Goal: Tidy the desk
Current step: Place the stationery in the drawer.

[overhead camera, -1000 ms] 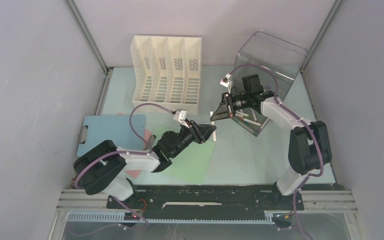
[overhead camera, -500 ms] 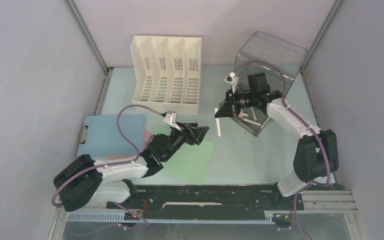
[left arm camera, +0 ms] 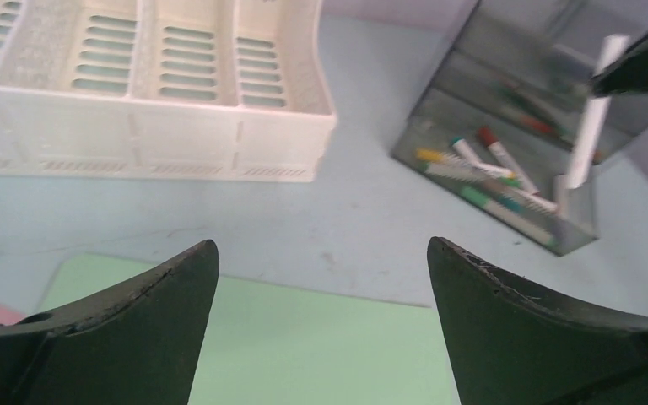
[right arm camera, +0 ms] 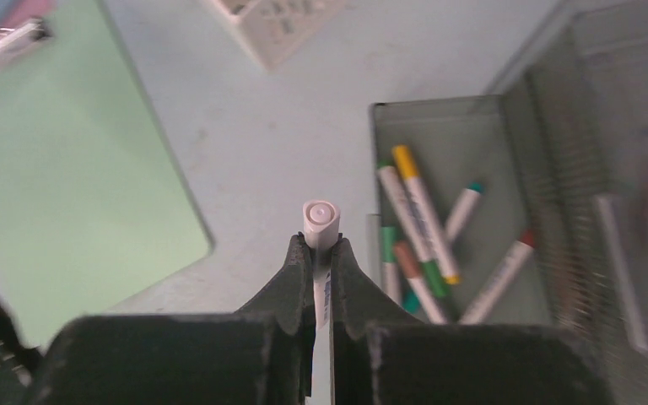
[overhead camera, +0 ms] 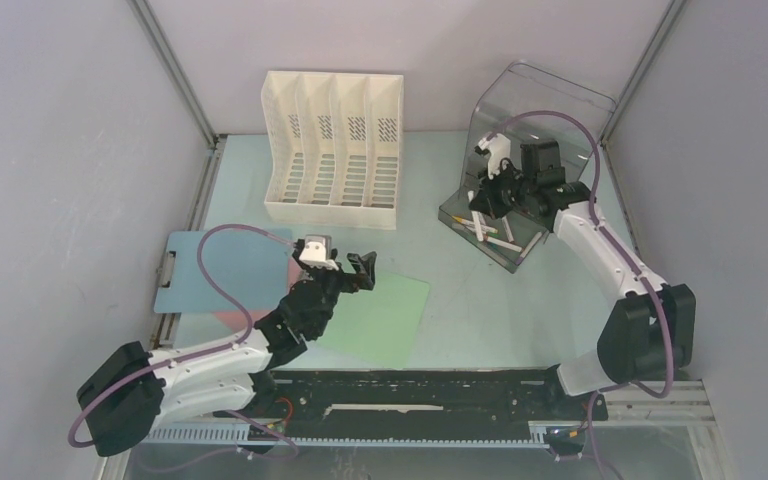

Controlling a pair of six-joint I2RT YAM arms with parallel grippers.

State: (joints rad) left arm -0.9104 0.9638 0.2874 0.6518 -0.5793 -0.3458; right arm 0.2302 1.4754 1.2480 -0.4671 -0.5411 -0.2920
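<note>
The desk [overhead camera: 480, 300] is a pale mint tabletop. My right gripper [right arm camera: 319, 242] is shut on a white marker [right arm camera: 321, 218], which points down just in front of the open mouth of a clear grey bin [right arm camera: 464, 143] lying on its side. Several markers [right arm camera: 413, 211] lie inside the bin. In the top view the right gripper [overhead camera: 487, 196] hovers at the bin [overhead camera: 535, 120]. My left gripper [left arm camera: 322, 243] stands wide open with nothing between its fingers, above a green sheet [left arm camera: 304, 337]. From above, the left gripper [overhead camera: 352, 270] is at that sheet's [overhead camera: 385, 318] far left corner.
A white file organizer [overhead camera: 335, 150] stands at the back left. A blue clipboard [overhead camera: 220, 262] lies at the left, with a pink sheet [overhead camera: 235, 318] partly under my left arm. Grey walls and metal frame rails close in the desk on three sides.
My left gripper opened wide, let go of the white marker and drew back toward the left. My right gripper carried the marker right and back to the bin's mouth.
</note>
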